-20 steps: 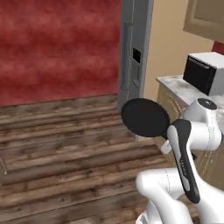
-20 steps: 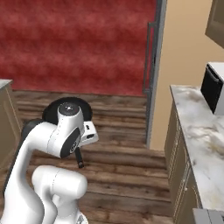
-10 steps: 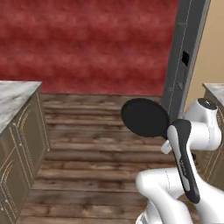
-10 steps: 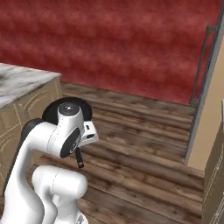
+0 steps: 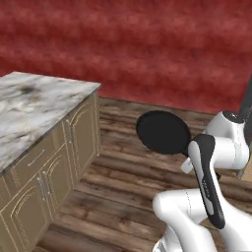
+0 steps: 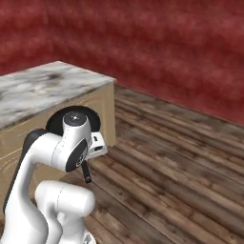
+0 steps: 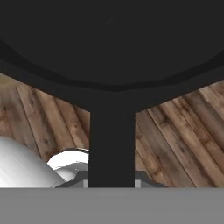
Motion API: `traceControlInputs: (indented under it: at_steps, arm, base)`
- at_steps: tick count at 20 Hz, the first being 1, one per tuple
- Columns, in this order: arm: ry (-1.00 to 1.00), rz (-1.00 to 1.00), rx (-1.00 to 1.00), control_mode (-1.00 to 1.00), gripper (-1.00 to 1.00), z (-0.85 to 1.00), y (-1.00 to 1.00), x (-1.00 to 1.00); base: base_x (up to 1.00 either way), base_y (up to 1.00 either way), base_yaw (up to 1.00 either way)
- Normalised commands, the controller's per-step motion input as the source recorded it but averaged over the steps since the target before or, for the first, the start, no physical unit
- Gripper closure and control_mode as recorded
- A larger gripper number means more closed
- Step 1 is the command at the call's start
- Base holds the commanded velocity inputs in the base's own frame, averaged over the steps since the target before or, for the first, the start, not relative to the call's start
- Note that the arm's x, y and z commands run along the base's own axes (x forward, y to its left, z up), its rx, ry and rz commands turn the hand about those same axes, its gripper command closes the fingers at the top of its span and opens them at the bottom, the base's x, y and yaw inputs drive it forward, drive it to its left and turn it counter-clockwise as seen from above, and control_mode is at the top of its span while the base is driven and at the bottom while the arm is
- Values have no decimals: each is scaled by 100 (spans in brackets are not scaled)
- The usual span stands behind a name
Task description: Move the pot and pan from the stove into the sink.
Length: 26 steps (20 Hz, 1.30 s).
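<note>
Pan (image 5: 163,132) held up in the air over the wood floor (image 5: 123,167), clear of the desk (image 5: 34,106). Jaws clamped narrow on its handle. In the hand view the handle (image 7: 112,144) runs straight from the bottom edge up into the black disc, so the long axis lies along the gripper's line. Left base view shows the pan's round face tilted up, out ahead of the arm's wrist. Right base view shows the pan (image 6: 61,119) as a dark disc edge behind the white wrist, beside the marble-topped cabinet (image 6: 52,88). Red wall (image 6: 157,43) behind. Gripper itself partly visible beside the wrist in both base views.
</note>
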Motion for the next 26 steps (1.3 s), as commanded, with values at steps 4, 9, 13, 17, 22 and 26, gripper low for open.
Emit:
traceControlInputs:
  at_steps: [4, 9, 13, 17, 22, 26]
  arm:
    - [0, 0, 0, 100, 100, 0, 0, 0]
    - [0, 0, 0, 100, 100, 0, 0, 0]
    - [0, 0, 0, 100, 100, 0, 0, 0]
    - [0, 0, 0, 100, 100, 0, 0, 0]
    - [0, 0, 0, 100, 100, 0, 0, 0]
    - [0, 0, 0, 100, 100, 0, 0, 0]
  base:
    - [-4, 0, 50]
    - [-4, 0, 50]
    - [-4, 0, 50]
    - [-4, 0, 50]
    - [-4, 0, 50]
    - [-4, 0, 50]
